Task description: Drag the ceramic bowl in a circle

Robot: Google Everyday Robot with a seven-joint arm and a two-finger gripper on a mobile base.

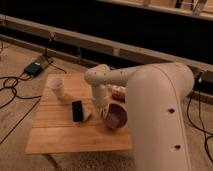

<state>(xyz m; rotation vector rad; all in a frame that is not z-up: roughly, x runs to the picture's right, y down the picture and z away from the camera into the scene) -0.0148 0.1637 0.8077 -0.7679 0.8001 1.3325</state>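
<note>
Small slatted wooden worktop (55, 137), seen from above and behind the arm. The big white arm (155, 110) crosses the right of the view and reaches in over the worktop's right half.

We place the hand (102, 106) at the end of the white wrist, pointing down at the worktop's middle-right. Whether its fingers are apart, together or clamped on something we cannot tell.

The round, shallow, dark purple-maroon ceramic bowl (116, 116) sits on the worktop near its right edge, partly hidden by the arm. It lies just to the right of the hand and a little toward the front edge. The hand looks to meet the bowl at its left rim, though we cannot confirm contact. The bowl is round, so it has no long axis to line up. Its glossy inside appears empty, as far as we can see.

Other items:
- small white cup (57, 87), upright at the back-left corner, well apart from the bowl; contents not visible.
- flat black rectangular object (77, 110) left of the hand, with a small pale item beside it.

We judge the drag turns on the hand holding that left rim.
</note>
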